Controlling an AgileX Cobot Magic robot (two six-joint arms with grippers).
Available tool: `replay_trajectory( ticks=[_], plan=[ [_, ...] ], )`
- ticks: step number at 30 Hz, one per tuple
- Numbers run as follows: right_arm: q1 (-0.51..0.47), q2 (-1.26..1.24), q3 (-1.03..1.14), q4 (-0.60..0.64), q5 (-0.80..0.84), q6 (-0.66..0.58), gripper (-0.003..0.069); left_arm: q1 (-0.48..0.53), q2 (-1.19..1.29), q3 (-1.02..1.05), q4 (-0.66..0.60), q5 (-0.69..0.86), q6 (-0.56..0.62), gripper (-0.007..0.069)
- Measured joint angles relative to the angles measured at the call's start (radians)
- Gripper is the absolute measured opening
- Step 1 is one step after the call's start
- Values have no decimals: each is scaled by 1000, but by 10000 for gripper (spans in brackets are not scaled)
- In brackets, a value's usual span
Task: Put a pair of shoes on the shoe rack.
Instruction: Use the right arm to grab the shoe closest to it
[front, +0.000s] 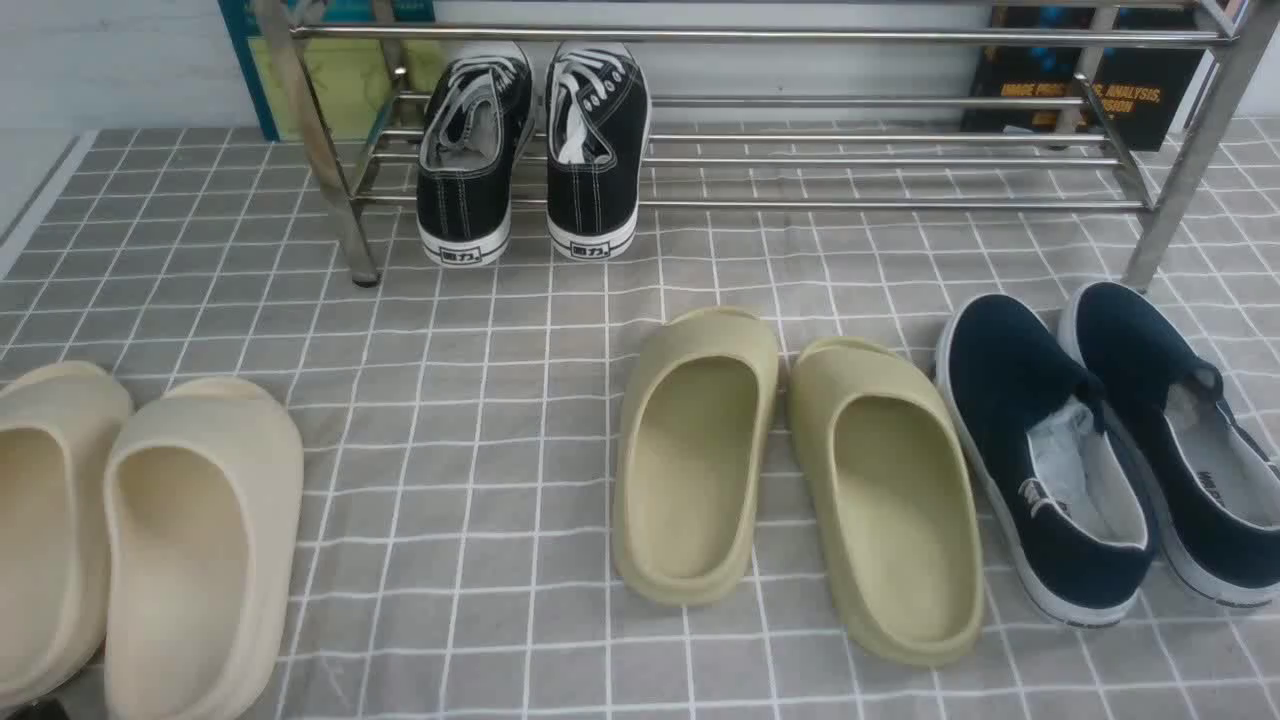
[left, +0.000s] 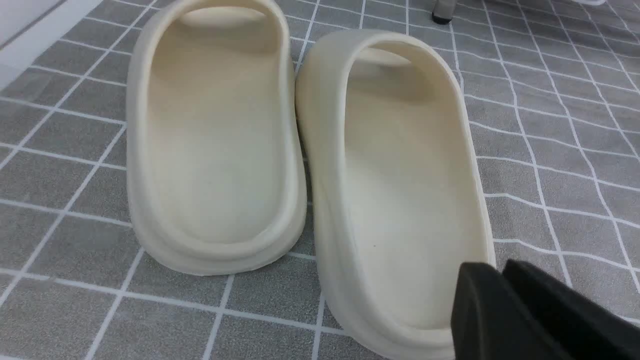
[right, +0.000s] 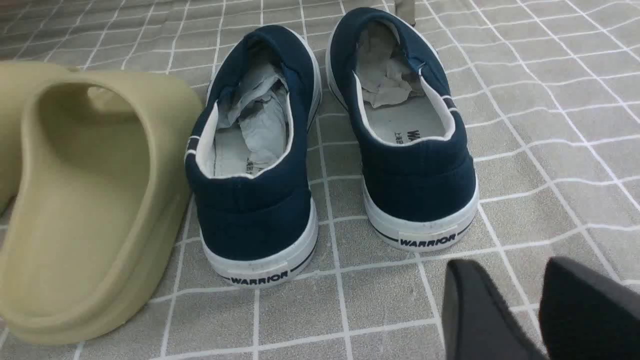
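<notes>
Right wrist view: shoes (right: 420, 185) beyond hand (right: 520, 285)

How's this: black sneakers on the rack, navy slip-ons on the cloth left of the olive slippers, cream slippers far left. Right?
One slip: the navy slip-ons lie right of the olive slippers, not left, as the front view shows. Black sneakers on the rack, cream slippers far left: correct.

Front view faces shoe rack (front: 760, 36); wrist views low, close
</notes>
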Motion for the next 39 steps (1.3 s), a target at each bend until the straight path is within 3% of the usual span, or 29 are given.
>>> replay_trajectory(
  ticks=[39],
  plan=[
    [0, 0, 0, 0, 0, 0, 239, 0, 0, 0, 0, 0, 0, 92]
  ],
)
